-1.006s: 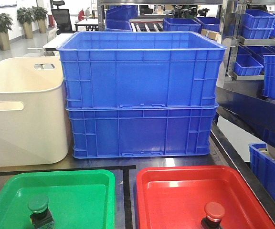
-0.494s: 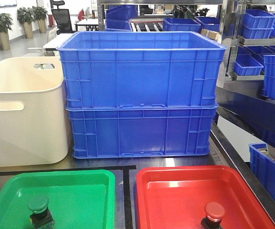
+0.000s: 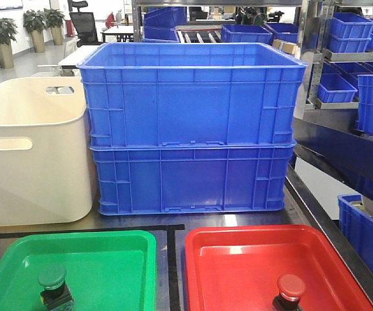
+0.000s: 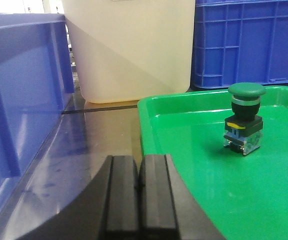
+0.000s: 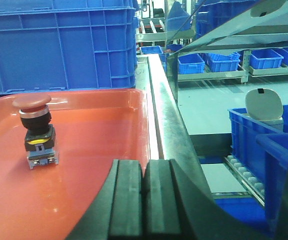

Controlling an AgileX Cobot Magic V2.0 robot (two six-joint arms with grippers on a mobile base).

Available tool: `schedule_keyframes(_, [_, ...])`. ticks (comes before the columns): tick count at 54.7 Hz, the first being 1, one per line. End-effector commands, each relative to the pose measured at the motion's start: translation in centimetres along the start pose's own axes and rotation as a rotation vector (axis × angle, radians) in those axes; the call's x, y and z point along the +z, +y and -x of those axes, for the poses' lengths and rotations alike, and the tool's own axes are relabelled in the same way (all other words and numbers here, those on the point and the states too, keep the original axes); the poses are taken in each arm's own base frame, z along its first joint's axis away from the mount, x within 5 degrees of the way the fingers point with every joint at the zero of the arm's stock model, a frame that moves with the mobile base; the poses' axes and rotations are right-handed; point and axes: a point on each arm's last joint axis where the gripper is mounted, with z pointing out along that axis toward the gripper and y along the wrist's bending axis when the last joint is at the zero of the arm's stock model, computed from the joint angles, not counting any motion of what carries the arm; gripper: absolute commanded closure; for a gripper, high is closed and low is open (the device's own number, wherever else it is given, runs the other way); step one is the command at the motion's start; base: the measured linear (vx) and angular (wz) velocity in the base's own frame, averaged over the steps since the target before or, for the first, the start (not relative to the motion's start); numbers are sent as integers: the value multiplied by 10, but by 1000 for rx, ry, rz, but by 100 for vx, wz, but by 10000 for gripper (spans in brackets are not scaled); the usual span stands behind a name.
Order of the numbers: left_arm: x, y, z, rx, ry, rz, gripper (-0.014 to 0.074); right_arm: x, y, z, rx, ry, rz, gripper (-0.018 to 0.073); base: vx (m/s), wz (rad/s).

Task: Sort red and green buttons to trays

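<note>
The green button [image 3: 52,277] [image 4: 245,118] stands upright inside the green tray [image 3: 102,259] [image 4: 224,175]. The red button [image 3: 290,288] [image 5: 33,127] stands upright inside the red tray [image 3: 238,265] [image 5: 94,130]. My left gripper [image 4: 139,172] is shut with nothing held, low over the tray's left rim, left of and nearer than the green button. Over the red tray's right edge sits my right gripper [image 5: 143,175], shut and empty, right of the red button. Neither gripper shows in the front view.
Two stacked deep blue crates [image 3: 190,126] stand behind the trays, with a cream tub [image 3: 31,149] to their left. A blue crate wall [image 4: 19,100] lies left of the left gripper. Right of the table edge [image 5: 171,125] are shelves with blue bins [image 5: 256,135].
</note>
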Motion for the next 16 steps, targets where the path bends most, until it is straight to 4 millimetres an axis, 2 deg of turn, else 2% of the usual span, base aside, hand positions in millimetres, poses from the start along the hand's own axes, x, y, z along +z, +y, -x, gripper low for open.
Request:
schedule_keyframes(1, [-3, 1, 15, -5, -114, 14, 602, 0, 1, 3, -3, -71, 11, 568, 0, 0])
schedule_keyframes(16, [-3, 1, 15, -5, -114, 14, 602, 0, 1, 3, -3, -71, 11, 568, 0, 0])
